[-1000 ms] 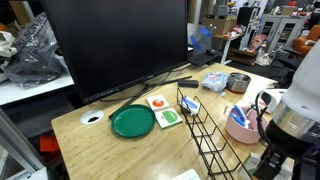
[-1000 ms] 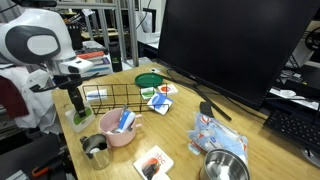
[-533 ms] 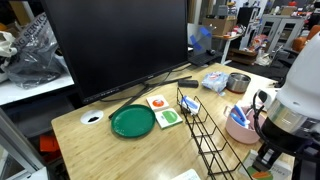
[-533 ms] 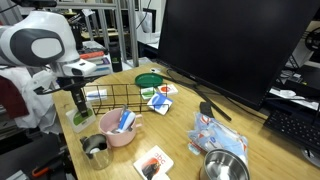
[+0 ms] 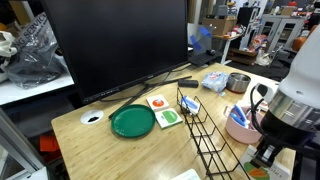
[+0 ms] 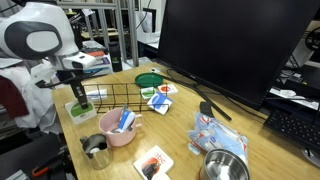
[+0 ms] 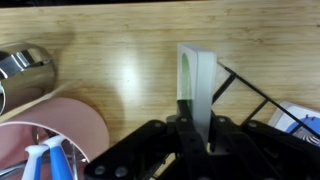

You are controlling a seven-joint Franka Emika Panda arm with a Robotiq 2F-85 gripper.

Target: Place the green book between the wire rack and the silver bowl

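The green book (image 7: pixel 197 78) stands edge-on between my jaws in the wrist view, pale and thin, with my gripper (image 7: pixel 197 135) shut on its lower part. In an exterior view my gripper (image 6: pixel 78 93) holds the book (image 6: pixel 81 107) just above the table's corner, beside one end of the black wire rack (image 6: pixel 117 95). The rack (image 5: pixel 205 130) runs down the table's middle, and its wires (image 7: pixel 252 92) show to the right of the book. The silver bowl (image 5: pixel 238 82) sits at the far end (image 6: pixel 225 166), well away from my gripper (image 5: pixel 265 155).
A pink bowl (image 6: pixel 120 128) with tubes and a metal cup (image 6: pixel 95 150) stand close to my gripper. A green plate (image 5: pixel 132 121), picture cards (image 5: pixel 163 110), a blue packet (image 6: pixel 210 130) and a large monitor (image 5: pixel 115 45) fill the rest. The table edge is near.
My jaws have closed on the green book, which lay on the table a second ago, and the gripper has not yet risen with it.
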